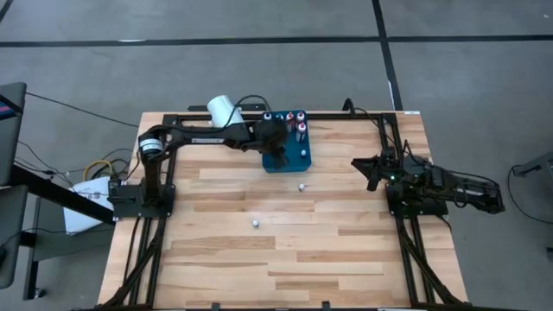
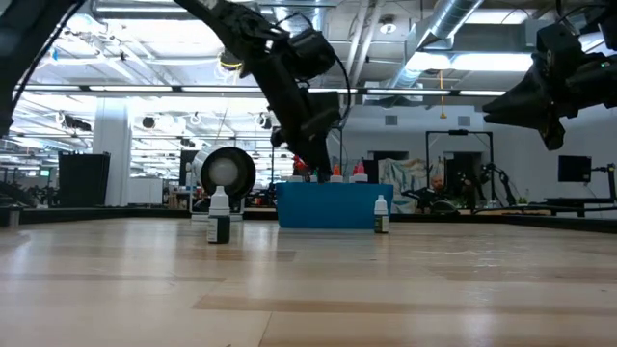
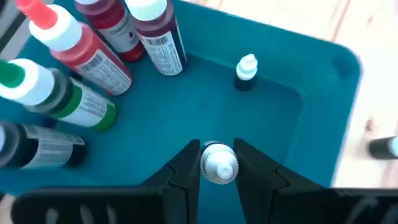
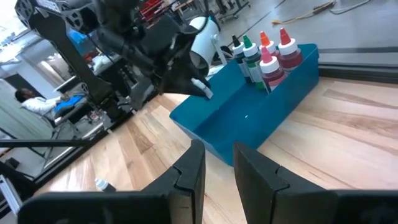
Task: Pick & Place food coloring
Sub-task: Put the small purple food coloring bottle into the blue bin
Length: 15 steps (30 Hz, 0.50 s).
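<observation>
jaws of the left gripper (image 3: pixel 217 163) are clamped on a small white-capped food coloring bottle (image 3: pixel 219 165) inside the blue tray (image 1: pixel 295 161) near the desk's far edge. coloured-top bottles (image 3: pixel 87 53) stand close by at the tray's far end, and a tiny white one (image 3: pixel 246 70) too. two bottles (image 1: pixel 301 185) stand on the desk (image 1: pixel 346 242). the right gripper (image 1: pixel 367 168) waits by the right edge, jaws apart.

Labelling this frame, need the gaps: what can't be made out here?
- High view: left end effector hides whatever it holds over the blue tray.
- Left wrist view: only the white cap between the fingers shows; the bottle's body and colour are hidden below.
- Low view: the tray wall hides the bottles' lower halves.
- High view: the two loose bottles are too small to tell colour.
</observation>
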{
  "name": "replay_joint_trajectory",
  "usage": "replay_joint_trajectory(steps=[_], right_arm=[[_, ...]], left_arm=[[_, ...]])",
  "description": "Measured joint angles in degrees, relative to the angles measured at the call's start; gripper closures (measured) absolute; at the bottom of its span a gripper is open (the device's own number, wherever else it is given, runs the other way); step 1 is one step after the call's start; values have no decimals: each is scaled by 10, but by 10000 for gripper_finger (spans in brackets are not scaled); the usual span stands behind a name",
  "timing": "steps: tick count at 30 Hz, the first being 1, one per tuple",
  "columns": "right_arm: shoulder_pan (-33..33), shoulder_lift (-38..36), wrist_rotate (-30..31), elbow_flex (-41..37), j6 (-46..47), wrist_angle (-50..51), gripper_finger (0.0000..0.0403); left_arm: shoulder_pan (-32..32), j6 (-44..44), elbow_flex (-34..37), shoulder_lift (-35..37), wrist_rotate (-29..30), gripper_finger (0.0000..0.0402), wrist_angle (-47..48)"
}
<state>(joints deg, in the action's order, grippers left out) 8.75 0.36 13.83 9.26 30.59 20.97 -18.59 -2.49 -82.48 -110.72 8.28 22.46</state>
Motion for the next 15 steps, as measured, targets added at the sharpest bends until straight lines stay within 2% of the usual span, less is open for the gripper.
replay_joint_trajectory(steps=[10,15], right_arm=[[0,0,0,0,0,4,332],[-1,0,2,0,8,14,332]], left_arm=[[-15,6,4,-34,10,327,51],[-28,-2,21,-38,-3,327,36]])
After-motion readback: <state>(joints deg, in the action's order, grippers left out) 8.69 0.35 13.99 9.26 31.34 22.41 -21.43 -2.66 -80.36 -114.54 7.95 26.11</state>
